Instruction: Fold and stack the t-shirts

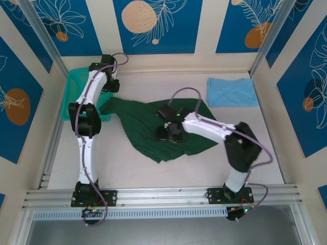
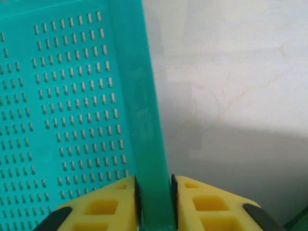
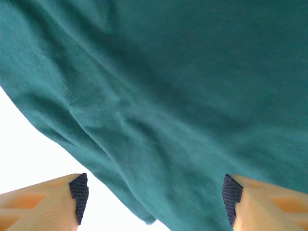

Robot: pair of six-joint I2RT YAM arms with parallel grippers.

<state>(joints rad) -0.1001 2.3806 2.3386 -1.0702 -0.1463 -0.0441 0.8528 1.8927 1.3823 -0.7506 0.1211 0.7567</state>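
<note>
Left wrist: left tool (image 2: 155, 199) clenches teal mesh basket (image 2: 144, 120) at its rim, probably clearing room; right wrist: right tool (image 3: 154, 197), released, hovers over dark green t-shirt (image 3: 183, 86).

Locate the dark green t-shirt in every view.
Top external: dark green t-shirt spread mid-table, under the right claw.
Left wrist: dark sliver in the bottom right corner, probably the t-shirt, beside the left claw clamping the basket rim.
Right wrist: t-shirt covers most of the frame, beyond the open claw.
Shared landmark: the pale table.
</note>
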